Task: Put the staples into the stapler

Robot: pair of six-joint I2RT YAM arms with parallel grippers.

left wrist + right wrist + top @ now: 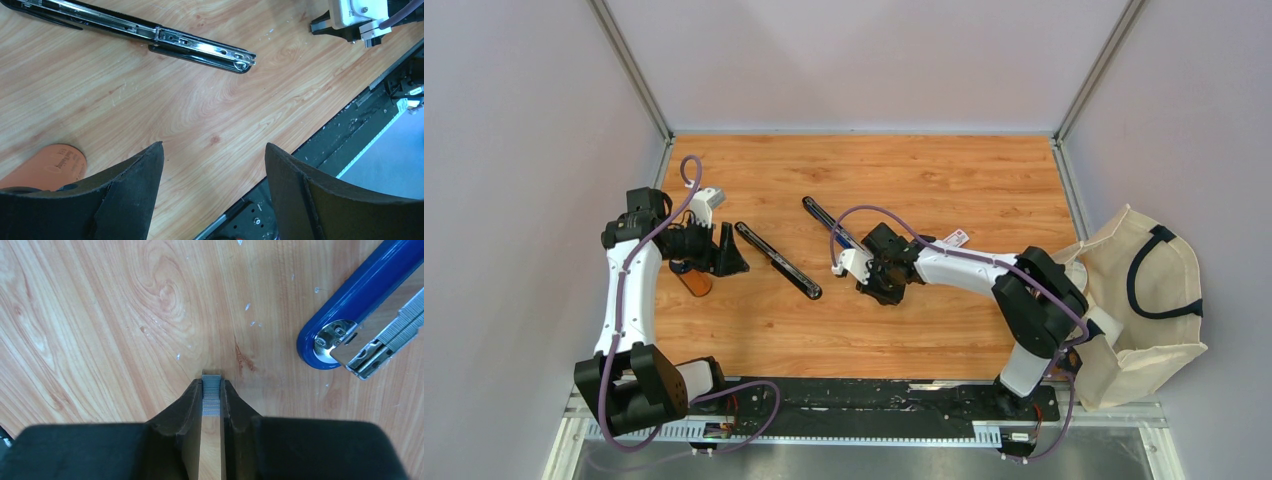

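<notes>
At the left of the top view, the left fingers [727, 250] are hovering over the wooden tabletop [944, 170], spread wide apart and gripping nothing. A flat orange oval piece [694, 282] is lying just below them in the frame. To the right, a long black stapler [779, 260] is lying unfolded on the wood, well apart from both arms; the left wrist view is showing its shiny metal channel facing up. Further right, a blue stapler [829, 222] is lying on a similar slant near the centre. In the right wrist view its rounded blue end and exposed metal magazine are filling the upper right corner. Just below it, the right fingers [192, 402] are pointing down at the tabletop and pinching the staples [211, 392], a short grey strip clamped between the tips, near the blue stapler but not touching it. A small white box [955, 238] with a red label is resting beside the right forearm. A cream cloth bag [1144, 300] is sitting at the far right edge.
</notes>
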